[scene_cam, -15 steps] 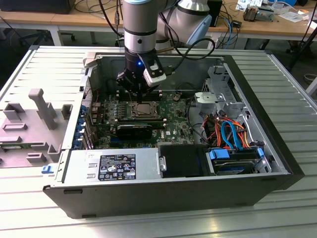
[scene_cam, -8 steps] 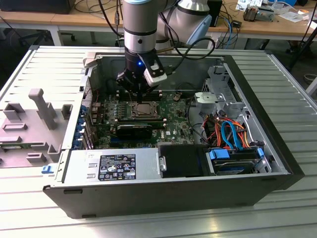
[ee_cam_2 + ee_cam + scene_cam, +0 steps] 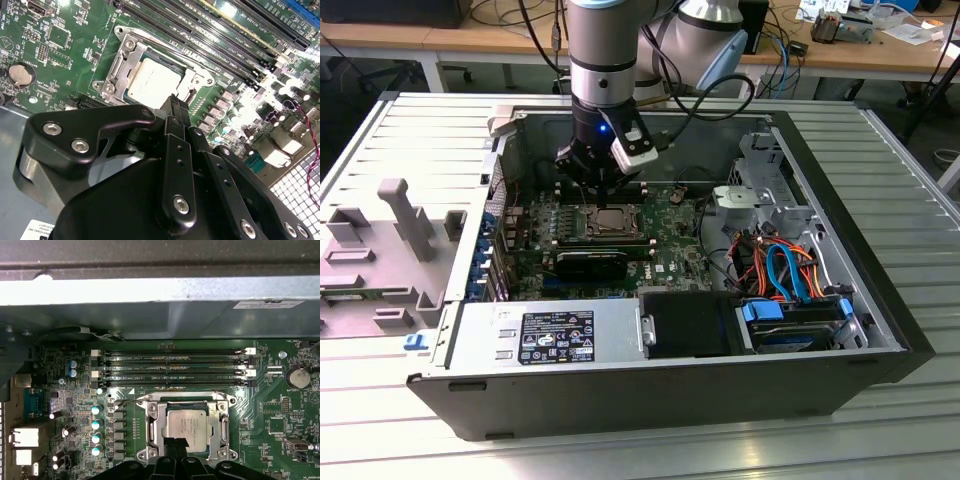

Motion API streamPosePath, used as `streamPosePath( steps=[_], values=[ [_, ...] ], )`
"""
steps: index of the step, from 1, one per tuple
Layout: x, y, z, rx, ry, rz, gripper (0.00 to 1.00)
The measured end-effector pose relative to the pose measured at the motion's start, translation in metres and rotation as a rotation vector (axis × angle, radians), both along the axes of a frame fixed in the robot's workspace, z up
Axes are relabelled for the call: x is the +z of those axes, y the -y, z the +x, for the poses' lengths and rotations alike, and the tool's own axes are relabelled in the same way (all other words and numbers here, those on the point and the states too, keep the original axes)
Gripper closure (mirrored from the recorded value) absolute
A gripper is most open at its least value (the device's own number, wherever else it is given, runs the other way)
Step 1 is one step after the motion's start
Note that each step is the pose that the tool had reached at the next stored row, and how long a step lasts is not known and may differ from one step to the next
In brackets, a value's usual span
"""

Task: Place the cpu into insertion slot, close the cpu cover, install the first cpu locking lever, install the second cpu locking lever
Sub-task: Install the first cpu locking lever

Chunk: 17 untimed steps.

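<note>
1. I see the gripper (image 3: 595,180) low inside the open PC case (image 3: 860,300), right above the socket area of the green board (image 3: 670,230). Black matte fingers (image 3: 176,112) are pinched narrow, tips together, nothing held between them.
2. One cpu (image 3: 186,423): flat square chip, dull silver-grey metal top, already seated in the insertion slot (image 3: 150,427). Also clear in the second wrist view (image 3: 152,80).
3. cpu cover (image 3: 220,407): thin bright silver frame with a large square window, lying flat around the chip, so it reads as closed.
4. Fingertips sit at the socket's edge, just beside the chip; I can't tell whether they touch it.
5. Four long black memory slots (image 3: 175,367) run parallel beside the socket, all empty.
6. One round coin battery (image 3: 295,377) on the board; a column of four small silver-topped capacitors (image 3: 96,425) near the socket.
7. Case rests on a ribbed metal bench (image 3: 410,140).
</note>
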<state>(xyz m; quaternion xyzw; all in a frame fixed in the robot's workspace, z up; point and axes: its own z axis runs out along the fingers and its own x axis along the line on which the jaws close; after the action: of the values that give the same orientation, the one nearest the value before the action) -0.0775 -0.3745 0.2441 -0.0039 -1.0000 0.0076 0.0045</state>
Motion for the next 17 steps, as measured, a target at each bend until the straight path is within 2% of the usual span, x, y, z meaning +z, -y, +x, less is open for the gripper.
streamPosePath(
  steps=[7,17],
  values=[
    [0.0000,0.0000,0.0000,0.018,0.0000,0.0000,0.89],
    [0.0022,0.0000,0.0001,0.019,0.0000,-0.0001,0.89]
  ],
)
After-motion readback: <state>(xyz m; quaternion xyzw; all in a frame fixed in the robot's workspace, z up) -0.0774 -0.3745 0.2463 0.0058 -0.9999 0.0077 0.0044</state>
